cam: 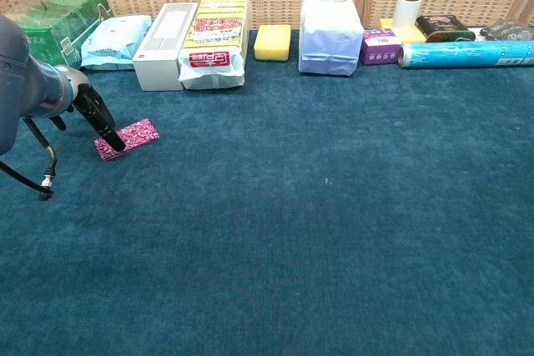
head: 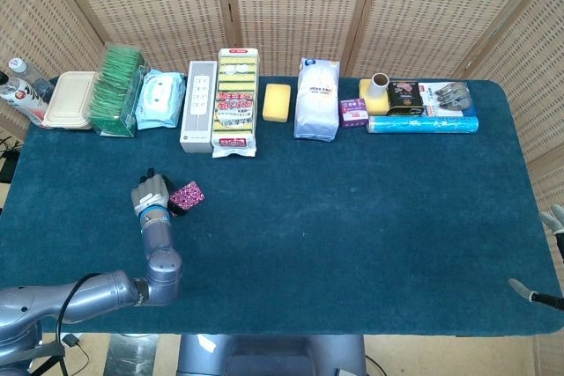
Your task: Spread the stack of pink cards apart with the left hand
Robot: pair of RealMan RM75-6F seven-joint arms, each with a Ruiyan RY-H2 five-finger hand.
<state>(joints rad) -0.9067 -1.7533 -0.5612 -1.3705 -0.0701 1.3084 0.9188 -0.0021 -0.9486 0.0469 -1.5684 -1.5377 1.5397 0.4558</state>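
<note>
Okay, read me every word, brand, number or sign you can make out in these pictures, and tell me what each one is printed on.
"TEA": on the green box at the far left of the back row, chest view.
Red and yellow pack: printing too small to read.
White bag: dark label at the top, too blurred to read.
Purple box: print unreadable.
Blue roll: text too blurred.
Pink cards: pattern only, no text.

A yellow sponge sits beside a white bag.

Open blue tabletop everywhere except the goods row along its far edge and the pink cards and my left hand on the left.
</note>
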